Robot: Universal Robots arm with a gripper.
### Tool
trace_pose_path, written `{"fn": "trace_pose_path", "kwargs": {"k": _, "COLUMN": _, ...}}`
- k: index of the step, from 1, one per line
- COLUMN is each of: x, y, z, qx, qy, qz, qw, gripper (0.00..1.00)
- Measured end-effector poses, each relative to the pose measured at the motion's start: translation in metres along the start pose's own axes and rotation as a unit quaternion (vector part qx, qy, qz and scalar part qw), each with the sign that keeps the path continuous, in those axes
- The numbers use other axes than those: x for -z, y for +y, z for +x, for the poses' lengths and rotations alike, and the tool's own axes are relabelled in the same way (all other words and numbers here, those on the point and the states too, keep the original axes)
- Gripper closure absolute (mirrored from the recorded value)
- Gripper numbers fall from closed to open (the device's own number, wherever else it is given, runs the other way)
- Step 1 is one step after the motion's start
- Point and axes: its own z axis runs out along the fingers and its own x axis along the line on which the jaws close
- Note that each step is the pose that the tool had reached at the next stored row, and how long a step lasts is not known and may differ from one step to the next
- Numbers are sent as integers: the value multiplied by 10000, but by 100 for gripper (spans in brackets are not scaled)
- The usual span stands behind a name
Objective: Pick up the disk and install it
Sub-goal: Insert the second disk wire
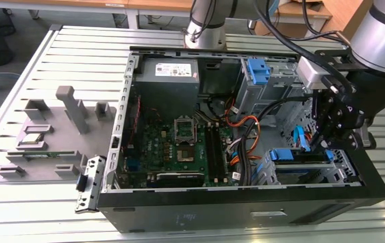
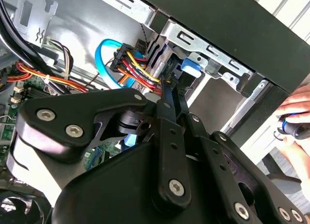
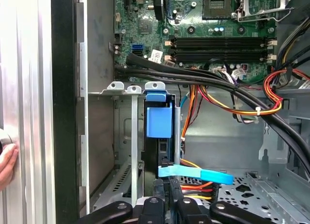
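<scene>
Gripper (image 1: 329,143) lowered inside the open computer case (image 1: 178,212), at the drive cage (image 1: 307,174) on the exterior view's right. Fingers narrow, closed at the end of the disk (image 3: 160,136), seated upright in the cage slot beside coloured cables (image 3: 227,107).

A slatted metal table (image 1: 77,55) carries everything. On it, toward 3 o'clock in the exterior view, lies an open black computer case (image 1: 232,207) on its side, with the inside facing up. At 9 o'clock a grey holder tray (image 1: 50,131) rests flat on the slats, with upright grey blocks and some small parts in its slots. A grey metal bracket (image 1: 89,183) lies between the tray and the case, just beside the case wall. The arm base (image 1: 206,25) stands on the table at 12 o'clock.
</scene>
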Motion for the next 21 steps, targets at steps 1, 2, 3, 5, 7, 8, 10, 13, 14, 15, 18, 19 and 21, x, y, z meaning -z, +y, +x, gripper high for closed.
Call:
{"fn": "trace_pose_path", "kwargs": {"k": 1, "x": -1, "y": 0, "z": 0, "qx": -2, "qy": 1, "qz": 0, "qw": 10000, "gripper": 84}}
{"fn": "trace_pose_path", "kwargs": {"k": 2, "x": -4, "y": 0, "z": 1, "qx": -4, "qy": -1, "qz": 0, "qw": 10000, "gripper": 84}}
{"fn": "trace_pose_path", "kwargs": {"k": 3, "x": -7, "y": 1, "z": 1, "qx": -6, "qy": -1, "qz": 0, "qw": 10000, "gripper": 84}}
{"fn": "trace_pose_path", "kwargs": {"k": 5, "x": -11, "y": 1, "z": 1, "qx": -8, "qy": 0, "qz": -1, "qw": 10000, "gripper": 84}}
{"fn": "trace_pose_path", "kwargs": {"k": 7, "x": -12, "y": 1, "z": 1, "qx": -8, "qy": 0, "qz": -1, "qw": 10000, "gripper": 84}}
{"fn": "trace_pose_path", "kwargs": {"k": 8, "x": -12, "y": 1, "z": 1, "qx": -8, "qy": 1, "qz": -1, "qw": 10000, "gripper": 84}}
{"fn": "trace_pose_path", "kwargs": {"k": 10, "x": -13, "y": 1, "z": 1, "qx": -8, "qy": 0, "qz": -1, "qw": 10000, "gripper": 84}}
{"fn": "trace_pose_path", "kwargs": {"k": 13, "x": -23, "y": 1, "z": 0, "qx": -8, "qy": 0, "qz": -1, "qw": 10000, "gripper": 84}}
{"fn": "trace_pose_path", "kwargs": {"k": 14, "x": -25, "y": 1, "z": 0, "qx": -8, "qy": 1, "qz": 0, "qw": 10000, "gripper": 84}}
{"fn": "trace_pose_path", "kwargs": {"k": 15, "x": -25, "y": 2, "z": 0, "qx": -8, "qy": 1, "qz": -1, "qw": 10000, "gripper": 84}}
{"fn": "trace_pose_path", "kwargs": {"k": 18, "x": -34, "y": 2, "z": -1, "qx": -8, "qy": 1, "qz": 0, "qw": 10000, "gripper": 84}}
{"fn": "trace_pose_path", "kwargs": {"k": 19, "x": -35, "y": 2, "z": -1, "qx": -8, "qy": 2, "qz": -1, "qw": 10000, "gripper": 84}}
{"fn": "trace_pose_path", "kwargs": {"k": 21, "x": -35, "y": 2, "z": -1, "qx": -8, "qy": 2, "qz": -1, "qw": 10000, "gripper": 84}}
